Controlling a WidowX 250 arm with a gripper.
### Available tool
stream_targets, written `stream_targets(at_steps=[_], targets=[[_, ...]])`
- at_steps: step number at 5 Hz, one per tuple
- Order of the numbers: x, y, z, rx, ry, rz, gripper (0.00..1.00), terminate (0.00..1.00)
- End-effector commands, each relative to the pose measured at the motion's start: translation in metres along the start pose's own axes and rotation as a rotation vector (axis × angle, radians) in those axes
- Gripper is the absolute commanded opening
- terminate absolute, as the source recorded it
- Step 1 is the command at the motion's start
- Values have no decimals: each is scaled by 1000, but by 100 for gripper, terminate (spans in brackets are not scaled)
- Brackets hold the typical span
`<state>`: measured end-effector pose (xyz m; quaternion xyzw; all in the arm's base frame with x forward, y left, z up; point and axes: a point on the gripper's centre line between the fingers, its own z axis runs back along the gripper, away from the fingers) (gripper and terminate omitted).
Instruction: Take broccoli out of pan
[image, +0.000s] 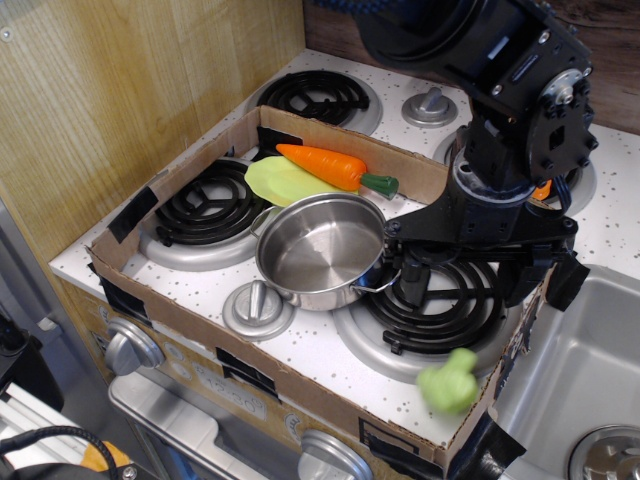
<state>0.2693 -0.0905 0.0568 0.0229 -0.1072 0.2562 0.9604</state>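
Sitting left of centre: small shiny steel pan (320, 250) with wire loop handles, nothing inside. Black tool (468, 285) just right of pan, above coil burner (437, 310), fingers spread, holding nothing. Small light-green toy broccoli (449, 381), blurred, near front right cardboard edge (330, 408), apart from tool.

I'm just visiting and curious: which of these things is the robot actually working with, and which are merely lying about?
Job: broccoli, pan, gripper.
Lying about: carrot, yellow-green leaf piece, cardboard tray.
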Motion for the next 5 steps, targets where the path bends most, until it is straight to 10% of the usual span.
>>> stream_targets(at_steps=[1,4,5], targets=[[13,-14,47,65,6,-34,100,0],[13,-7,71,86,5,-56,100,0],[13,-7,71,86,5,-56,100,100]])
